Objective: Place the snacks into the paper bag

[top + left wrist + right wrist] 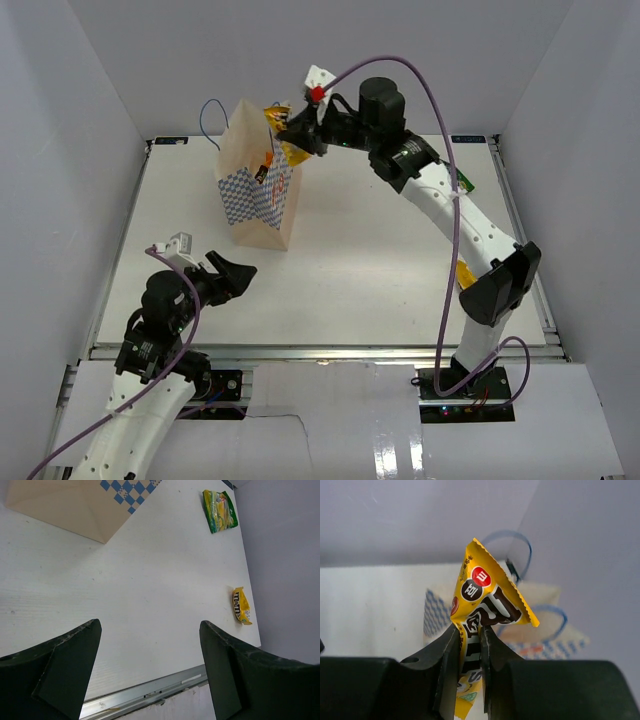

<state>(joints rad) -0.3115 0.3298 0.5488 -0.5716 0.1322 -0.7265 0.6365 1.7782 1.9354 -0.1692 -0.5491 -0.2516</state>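
The tall tan paper bag [258,190] with blue-white checks stands upright at the back left of the table. My right gripper [297,135] is at the bag's open top, shut on a yellow candy pack [279,114]. In the right wrist view the pack [482,597] is pinched between the fingers of this gripper [469,630], with the bag [547,630] and its blue cord handle [522,547] behind it. My left gripper [150,627] is open and empty near the front edge. A green-yellow pouch [220,511] and another yellow candy pack [241,606] lie on the table's right side.
White walls close in the table on three sides. A metal rail [150,692] runs along the front edge. The bag's corner [75,505] shows in the left wrist view. The right arm [470,215] reaches across the right side, partly hiding the packets there.
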